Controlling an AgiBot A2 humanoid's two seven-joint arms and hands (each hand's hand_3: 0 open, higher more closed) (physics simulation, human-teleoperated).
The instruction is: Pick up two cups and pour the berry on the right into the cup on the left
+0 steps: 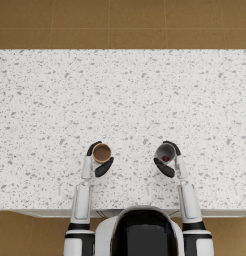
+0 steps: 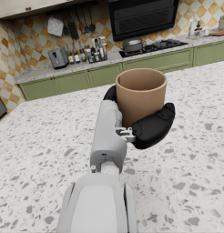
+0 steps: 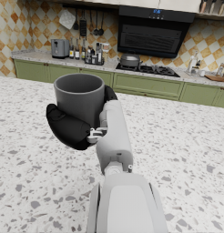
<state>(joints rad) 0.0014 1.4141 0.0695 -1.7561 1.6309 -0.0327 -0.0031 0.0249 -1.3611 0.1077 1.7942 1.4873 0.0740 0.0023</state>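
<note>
A brown cup (image 1: 101, 153) (image 2: 140, 94) stands upright in my left hand (image 1: 99, 161) (image 2: 145, 123), whose dark fingers wrap around its sides. My right hand (image 1: 167, 159) (image 3: 73, 123) grips a grey cup (image 1: 165, 152) (image 3: 80, 98), also upright. Inside the grey cup a small dark red berry (image 1: 166, 158) shows in the head view; the right wrist view hides it behind the cup's wall. The brown cup looks empty from above. The two cups are well apart, side by side near the front of the speckled white counter (image 1: 123, 100).
The counter's front edge (image 1: 123, 212) runs just before my arms, with brown tiled floor (image 1: 123, 22) beyond its far edge. The wrist views show green kitchen cabinets (image 3: 145, 84), a stove with a pot (image 2: 132, 44) and an oven far behind.
</note>
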